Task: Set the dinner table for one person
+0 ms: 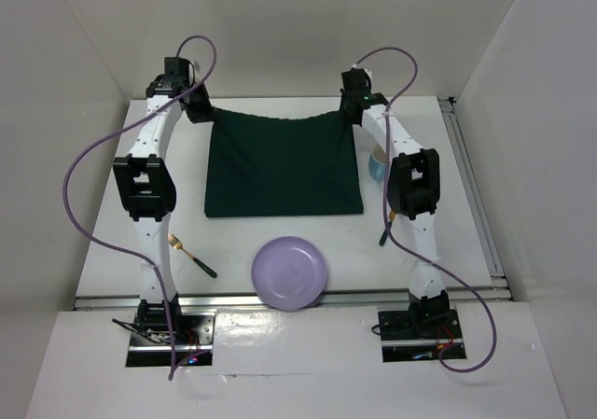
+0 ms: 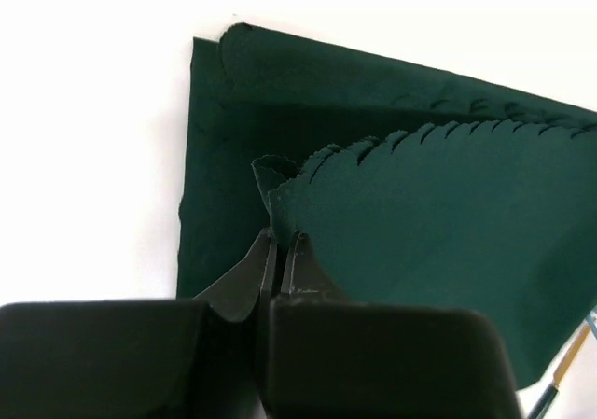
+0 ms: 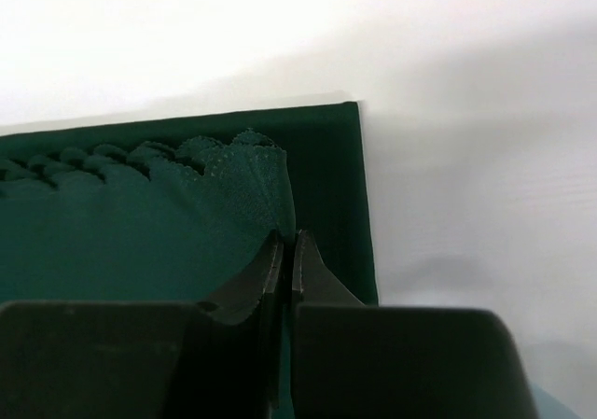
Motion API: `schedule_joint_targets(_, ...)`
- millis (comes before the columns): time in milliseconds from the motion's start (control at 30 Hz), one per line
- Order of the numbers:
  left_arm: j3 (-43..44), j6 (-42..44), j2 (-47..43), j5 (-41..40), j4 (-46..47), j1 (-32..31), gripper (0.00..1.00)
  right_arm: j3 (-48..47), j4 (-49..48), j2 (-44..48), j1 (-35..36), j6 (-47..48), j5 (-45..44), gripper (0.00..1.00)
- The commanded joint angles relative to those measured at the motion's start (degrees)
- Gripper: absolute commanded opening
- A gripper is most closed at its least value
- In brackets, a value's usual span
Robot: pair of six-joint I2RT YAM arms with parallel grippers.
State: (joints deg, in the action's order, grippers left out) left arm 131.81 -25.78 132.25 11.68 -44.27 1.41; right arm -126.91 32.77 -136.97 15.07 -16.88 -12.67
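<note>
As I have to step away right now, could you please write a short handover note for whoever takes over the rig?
Grippers: the left gripper is shut on the far-left corner of the green cloth's upper layer; the right gripper is shut on its far-right corner.
Things: the cloth lies mid dinner table; purple plate at the near edge; fork near-left; teal cup and dark-handled utensil by the right arm.
Done: nothing on the cloth yet.
Left: settle cloth, then place plate, cutlery, cup.
</note>
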Motion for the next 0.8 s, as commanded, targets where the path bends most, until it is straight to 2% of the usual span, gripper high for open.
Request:
schedule_joint_targets(0,3.3,-1.5,5.6,1.9,4.8,0.4,0.00,-0.3,-6.7,0.0,-0.7,-1.0,-3.1,0.00)
schedule_joint_targets(33,4.0,-2.1,6.9,2.5,5.4,0.4,0.10,-0.4,-6.8,-0.7,-0.7,-1.0,-2.5,0.07)
schedule_joint_targets(67,6.0,-2.6,8.1,2.5,5.4,0.4,0.29,-1.4,-7.5,-1.4,-0.7,-0.2,-1.2,0.24)
schedule_joint_targets(100,7.0,-2.6,10.0,3.2,5.4,0.4,0.63,-3.7,-7.5,-2.8,-0.7,-0.2,0.3,0.52)
schedule_joint_targets(167,7.0,-3.1,10.0,3.2,5.4,0.4,0.89,-5.9,-5.8,-3.4,-0.7,0.6,0.4,0.72)
schedule_joint_targets(200,6.4,-3.1,9.4,2.2,5.4,0.4,0.99,-5.9,-5.2,-3.9,-0.7,0.6,0.4,0.80)
schedule_joint_targets(233,5.2,-3.1,6.8,1.7,5.4,0.4,1.00,-5.9,-5.2,-3.1,-0.1,0.6,-1.0,0.86)
schedule_joint_targets(300,2.5,-2.6,3.4,-0.8,6.7,0.4,1.00,-3.4,-5.2,-1.0,-0.1,0.6,-2.1,0.90)
schedule_joint_targets(367,-0.8,-2.0,-2.0,-2.4,6.7,0.4,1.00,1.1,-5.8,3.1,-0.1,0.6,-2.1,0.90)
schedule_joint_targets(467,-6.4,-1.5,-7.4,-4.8,6.0,0.4,1.00,7.3,-6.4,9.0,1.3,0.0,-0.4,0.81)
schedule_joint_targets(500,-8.3,-1.5,-11.2,-4.8,6.0,0.4,0.95,8.9,-6.4,10.5,1.8,0.0,-0.3,0.78)
schedule_joint_targets(533,-12.6,-0.8,-12.9,-5.4,6.0,0.4,0.89,12.3,-6.4,12.9,3.1,0.8,0.4,0.68)
schedule_joint_targets(600,-16.8,-0.2,-16.0,-5.4,6.0,-0.3,0.72,14.9,-5.5,14.6,4.4,2.4,2.6,0.56)
schedule_joint_targets(633,-20.9,-0.2,-18.4,-3.1,6.0,-0.9,0.40,15.9,-3.3,15.8,5.1,2.4,2.6,0.38)
schedule_joint_targets(700,-24.5,0.6,-20.0,-1.1,6.0,-1.8,0.12,19.4,-2.4,17.0,5.8,1.9,5.9,0.22)
schedule_joint_targets(733,-27.7,0.6,-20.5,-1.0,6.0,-3.1,0.00,22.2,-1.0,18.4,5.8,0.1,8.4,0.08)
schedule_joint_targets(767,-29.7,0.6,-21.1,-0.1,6.0,-3.7,0.00,24.0,-1.0,19.2,5.8,-0.8,10.4,0.03)
